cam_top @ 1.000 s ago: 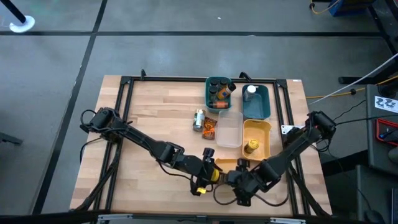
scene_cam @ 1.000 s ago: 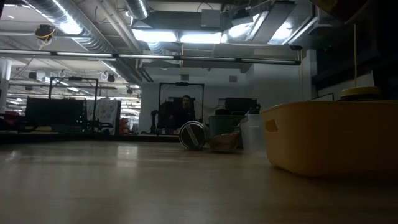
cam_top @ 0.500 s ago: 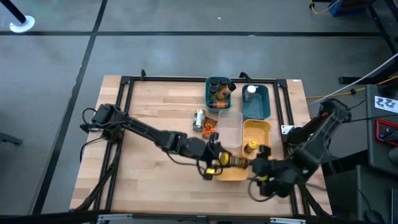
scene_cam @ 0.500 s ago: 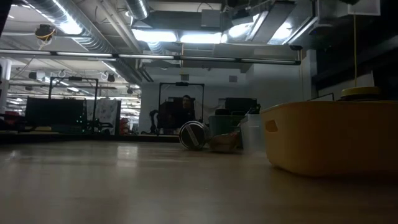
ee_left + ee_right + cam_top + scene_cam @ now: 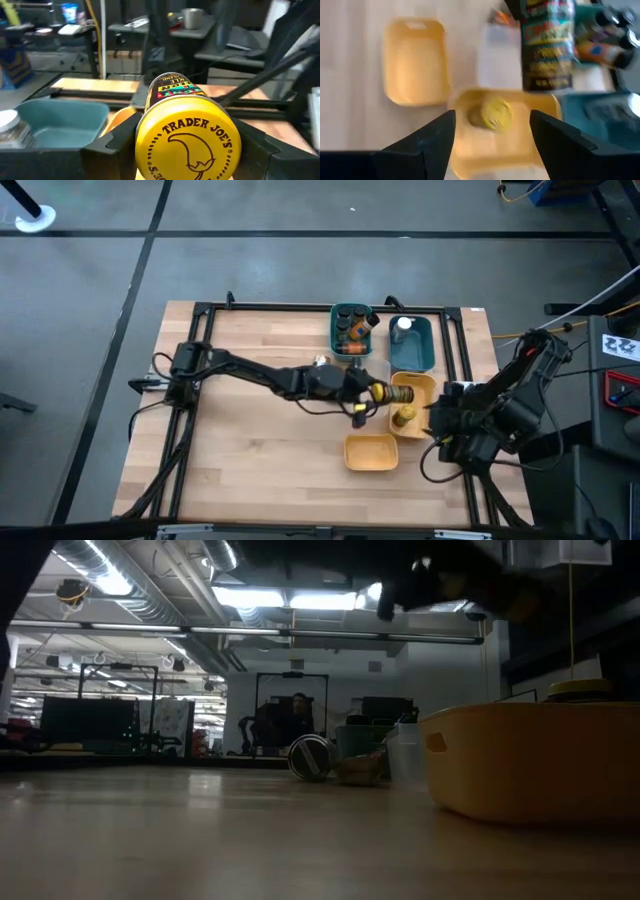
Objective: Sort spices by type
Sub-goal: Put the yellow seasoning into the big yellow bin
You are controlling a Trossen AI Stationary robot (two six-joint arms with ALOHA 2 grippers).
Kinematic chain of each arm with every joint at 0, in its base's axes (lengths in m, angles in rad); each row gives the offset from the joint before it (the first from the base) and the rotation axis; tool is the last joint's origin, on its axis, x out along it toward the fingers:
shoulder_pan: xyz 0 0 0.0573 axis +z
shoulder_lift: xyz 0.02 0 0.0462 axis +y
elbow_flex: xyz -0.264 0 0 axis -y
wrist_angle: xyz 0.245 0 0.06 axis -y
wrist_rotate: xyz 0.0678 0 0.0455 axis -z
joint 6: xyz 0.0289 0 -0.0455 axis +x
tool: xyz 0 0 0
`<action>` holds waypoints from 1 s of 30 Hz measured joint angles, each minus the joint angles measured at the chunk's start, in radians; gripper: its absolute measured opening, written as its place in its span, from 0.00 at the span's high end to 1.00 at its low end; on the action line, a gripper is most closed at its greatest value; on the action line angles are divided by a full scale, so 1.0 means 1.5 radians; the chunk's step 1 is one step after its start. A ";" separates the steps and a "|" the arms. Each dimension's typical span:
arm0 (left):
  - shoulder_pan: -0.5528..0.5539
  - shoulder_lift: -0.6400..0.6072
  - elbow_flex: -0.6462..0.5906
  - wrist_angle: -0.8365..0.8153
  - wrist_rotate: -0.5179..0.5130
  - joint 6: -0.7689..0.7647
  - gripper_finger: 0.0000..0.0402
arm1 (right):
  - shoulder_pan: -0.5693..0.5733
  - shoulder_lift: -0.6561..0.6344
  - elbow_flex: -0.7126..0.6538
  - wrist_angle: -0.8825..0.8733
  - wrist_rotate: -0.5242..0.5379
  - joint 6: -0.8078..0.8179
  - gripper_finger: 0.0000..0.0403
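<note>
Over the table in the high view, sorting looks well under way: the round-cornered teal bin (image 5: pixel 351 328) holds several dark-lidded jars (image 5: pixel 352 332), the blue-grey bin (image 5: pixel 412 345) holds one white-lidded jar (image 5: pixel 403 328), and the yellow plastic bin (image 5: pixel 413 402) already has a yellow-lidded jar (image 5: pixel 405 416) standing in it. One clear jar (image 5: pixel 321 364) on the wood beside the clear bin (image 5: pixel 369 385), partly hidden by the arm, seems left to sort; a second, shallow yellow tray (image 5: pixel 371 451) lies empty nearer the front edge. The left gripper (image 5: pixel 386 394) reaches over the yellow bin's rim, clamped on a yellow-lidded spice jar (image 5: pixel 392 394) held on its side. The right gripper (image 5: pixel 440 420) waits at that bin's far side.

At table height, the yellow bin's wall (image 5: pixel 530 760) fills the right, with a lying jar (image 5: pixel 310 757) farther back.

From the left wrist, the fingers (image 5: pixel 107 145) grip the jar (image 5: pixel 187 135) on both sides, lid facing the camera.

From the right wrist, its fingers (image 5: pixel 427 142) stand wide apart and empty, above the bin (image 5: pixel 540 137) and the jar inside it (image 5: pixel 492 113).
</note>
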 joint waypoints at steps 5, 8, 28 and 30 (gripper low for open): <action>0.037 0.051 0.000 0.049 0.003 -0.037 0.47 | 0.000 -0.033 -0.005 -0.062 0.007 0.029 0.37; 0.056 0.082 0.005 0.078 0.005 -0.067 0.47 | 0.000 -0.056 -0.009 -0.065 0.048 0.012 0.37; 0.071 0.177 0.092 0.038 0.039 -0.132 0.47 | -0.294 -0.050 -0.013 -0.067 0.071 -0.095 0.53; 0.071 0.176 0.092 0.039 0.039 -0.132 0.47 | -0.335 -0.049 -0.031 -0.068 0.026 -0.122 0.57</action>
